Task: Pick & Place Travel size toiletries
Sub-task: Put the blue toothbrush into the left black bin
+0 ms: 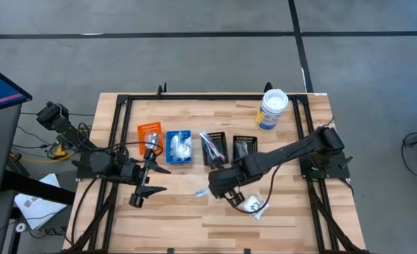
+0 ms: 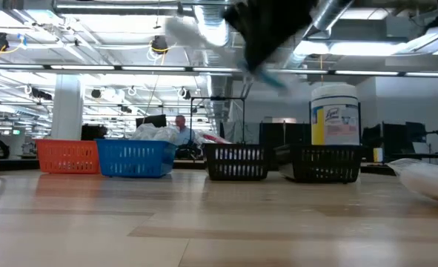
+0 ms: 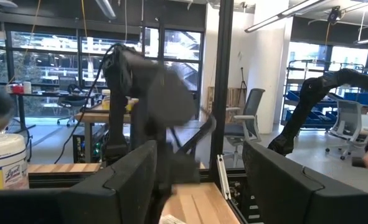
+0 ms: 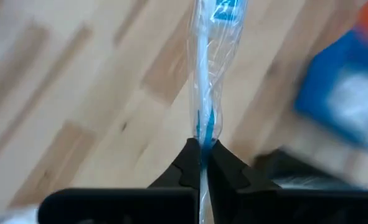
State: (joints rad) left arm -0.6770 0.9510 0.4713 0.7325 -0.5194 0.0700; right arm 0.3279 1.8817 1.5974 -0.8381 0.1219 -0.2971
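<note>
Clear-wrapped slim stick with blue (image 4: 210, 56) is pinched in the right tool (image 4: 200, 163), lifted above mid-desk (image 1: 293, 219); only the right wrist view shows the grip clearly. Left tool (image 1: 143, 192) hovers part-open, empty, over the left-middle of the table.

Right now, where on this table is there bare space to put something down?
The table's near strip and its far strip behind the bins, left of the white tub, are bare. The middle is crowded: bins, both claws, and a white packet.
</note>
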